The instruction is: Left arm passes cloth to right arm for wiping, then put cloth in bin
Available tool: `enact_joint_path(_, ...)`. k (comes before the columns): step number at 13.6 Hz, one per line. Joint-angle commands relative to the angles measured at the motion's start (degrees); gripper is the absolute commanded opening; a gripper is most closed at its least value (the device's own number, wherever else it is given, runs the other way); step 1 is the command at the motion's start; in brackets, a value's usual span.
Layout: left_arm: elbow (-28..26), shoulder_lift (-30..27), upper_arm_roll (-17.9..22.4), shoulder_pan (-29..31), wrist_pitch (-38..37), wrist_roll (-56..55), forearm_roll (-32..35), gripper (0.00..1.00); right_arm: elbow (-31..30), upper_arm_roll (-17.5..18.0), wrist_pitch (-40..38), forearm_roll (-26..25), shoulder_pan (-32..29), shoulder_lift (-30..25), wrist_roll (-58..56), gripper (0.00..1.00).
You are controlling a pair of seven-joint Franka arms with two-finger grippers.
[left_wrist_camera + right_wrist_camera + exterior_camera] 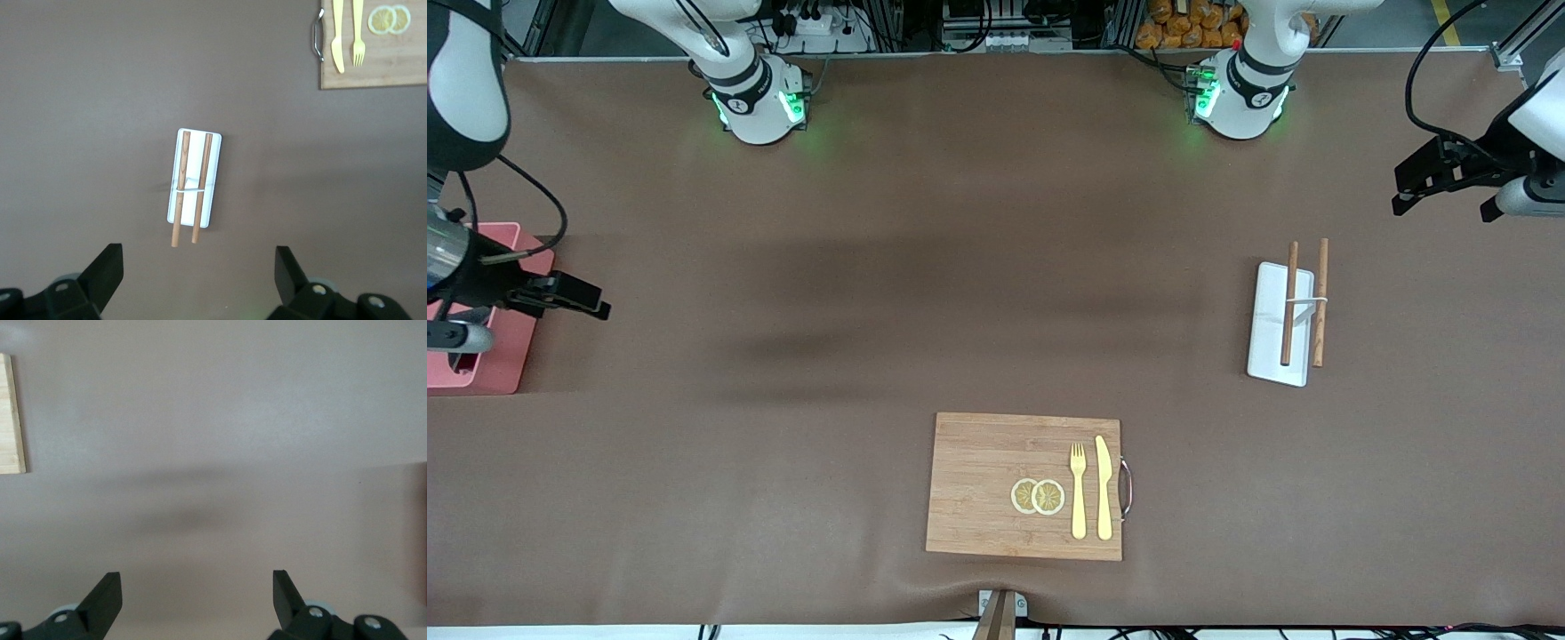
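Both tools are spread wide and hold nothing. My left tool (1440, 191) hangs over bare tabletop (960, 293) at its own end; my right tool (574, 298) sits just beside the bin (503, 356). I can't spot the cloth anywhere, so I can't judge which arm is nearer.

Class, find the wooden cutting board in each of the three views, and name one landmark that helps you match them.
Front view: cutting board at the table's edge nearest the camera.
Left wrist view: one corner shows, with the fork and knife on it.
Right wrist view: only a thin strip at the picture's edge.
Shared landmark: the board's pale wooden edge against the brown table.
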Motion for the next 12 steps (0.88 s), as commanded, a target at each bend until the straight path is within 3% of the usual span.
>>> enact_joint_path(1,0.3,-0.6,0.1,0.0,-1.1,1.8,-0.2,1.00,-1.8,2.0,0.7,0.3,-1.7,-3.0,-0.5,1.00)
enact_joint_path(5,0.3,-0.6,0.1,0.0,-1.1,1.8,-0.2,1.00,-2.2,3.8,0.9,0.1,-4.6,-4.2,-1.7,1.00)
enact_joint_path(8,0.3,-0.6,0.1,0.0,-1.1,1.8,-0.2,1.00,-5.5,3.9,1.5,0.1,-4.6,-6.2,-1.0,1.00)
enact_joint_path(12,0.3,-0.6,0.0,0.0,-1.2,1.8,-0.1,1.00,-5.0,5.0,1.8,0.0,-4.4,-6.6,0.5,1.00)
